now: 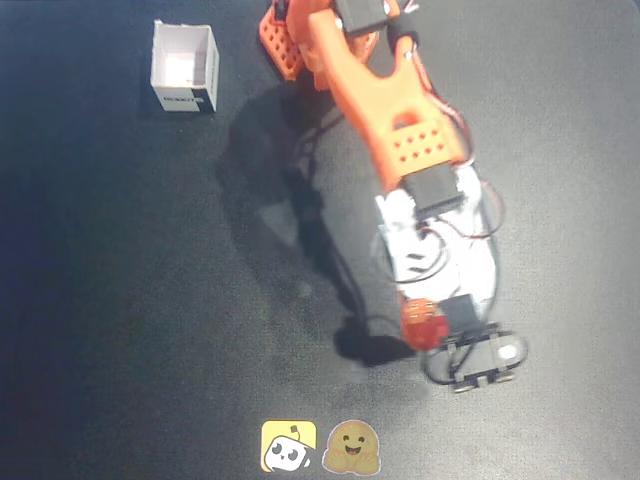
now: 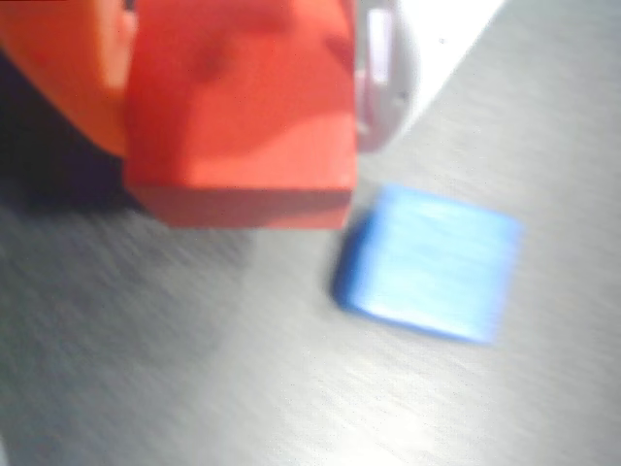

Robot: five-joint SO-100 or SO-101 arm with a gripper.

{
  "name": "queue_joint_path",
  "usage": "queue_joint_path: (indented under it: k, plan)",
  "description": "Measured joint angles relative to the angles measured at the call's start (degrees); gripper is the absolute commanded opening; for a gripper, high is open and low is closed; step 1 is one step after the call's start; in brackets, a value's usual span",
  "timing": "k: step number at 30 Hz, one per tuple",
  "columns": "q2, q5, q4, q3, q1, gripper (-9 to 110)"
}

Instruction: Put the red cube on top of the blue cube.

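One arm (image 1: 385, 110) reaches down the overhead view, its hand (image 2: 243, 107) clamped around the red cube (image 2: 243, 126) beside the blue cube (image 2: 427, 262)

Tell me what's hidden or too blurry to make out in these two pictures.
- Small matte blue cube: absent from the overhead view, presumably under the arm; blurred in the wrist view.
- Small bright red cube: its top is cut off by the wrist view's upper edge; overhead, only a blurred red patch.
- Gripper: fingertips unclear in both views.
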Motion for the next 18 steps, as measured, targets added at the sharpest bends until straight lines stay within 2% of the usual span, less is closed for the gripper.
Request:
queue_joint_path:
  k: [18]
  plan:
    - [-3.87, 2.72, -3.78, -0.44, -5.36, 7]
